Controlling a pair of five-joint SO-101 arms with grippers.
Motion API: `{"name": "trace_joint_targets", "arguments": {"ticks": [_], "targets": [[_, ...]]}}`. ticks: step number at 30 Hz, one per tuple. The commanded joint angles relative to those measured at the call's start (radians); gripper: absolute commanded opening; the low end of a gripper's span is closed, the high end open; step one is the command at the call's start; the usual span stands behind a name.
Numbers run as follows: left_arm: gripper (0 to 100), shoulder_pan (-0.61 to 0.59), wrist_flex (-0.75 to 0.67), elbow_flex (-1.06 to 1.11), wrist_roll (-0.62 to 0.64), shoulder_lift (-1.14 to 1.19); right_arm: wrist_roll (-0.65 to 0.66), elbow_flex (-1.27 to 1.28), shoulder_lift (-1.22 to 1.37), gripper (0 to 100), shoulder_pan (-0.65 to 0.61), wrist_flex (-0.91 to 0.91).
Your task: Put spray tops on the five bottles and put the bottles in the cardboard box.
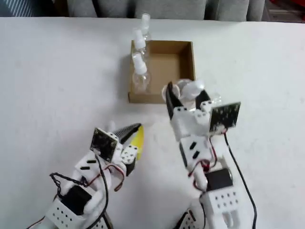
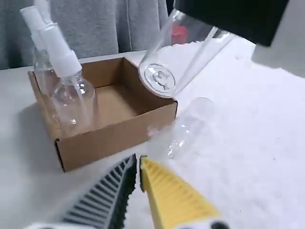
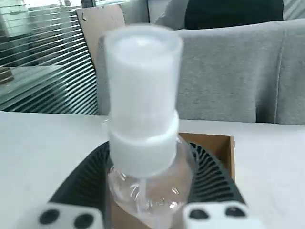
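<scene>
The cardboard box (image 1: 183,55) (image 2: 119,136) sits open at the table's middle. Three clear bottles with white spray tops (image 1: 140,71) (image 2: 71,93) stand along its left wall; whether all are inside I cannot tell. My right gripper (image 1: 187,97) (image 3: 143,195) is shut on a fourth topped bottle (image 1: 192,88) (image 3: 142,119), held tilted over the box's near right corner. A bare bottle (image 2: 188,126) lies on the table beside that corner. My left gripper (image 1: 137,129) (image 2: 138,162) is shut with nothing in it, low over the table in front of the box.
White table (image 1: 57,81) all around, with free room left and right of the box. Grey chair backs (image 1: 167,8) line the far edge. Wires (image 1: 238,171) trail from the right arm.
</scene>
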Motion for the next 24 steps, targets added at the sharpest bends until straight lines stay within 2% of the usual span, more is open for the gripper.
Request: {"name": "trace_joint_targets", "arguments": {"ticks": [1,4,6,24], "targets": [[2,-0.044,0.003,0.0,-0.008,-0.007,0.005,-0.038,0.219,1.5,0.054,-0.226],[2,-0.058,0.003,0.0,-0.008,-0.007,0.008,-0.063,0.378,1.5,0.079,-0.372],[2,-0.064,0.003,0.0,-0.008,-0.007,0.005,-0.104,0.47,1.5,0.096,-0.406],[2,-0.068,0.04,0.0,-0.008,-0.007,0.011,-0.569,1.015,1.5,0.116,-0.41]]}}
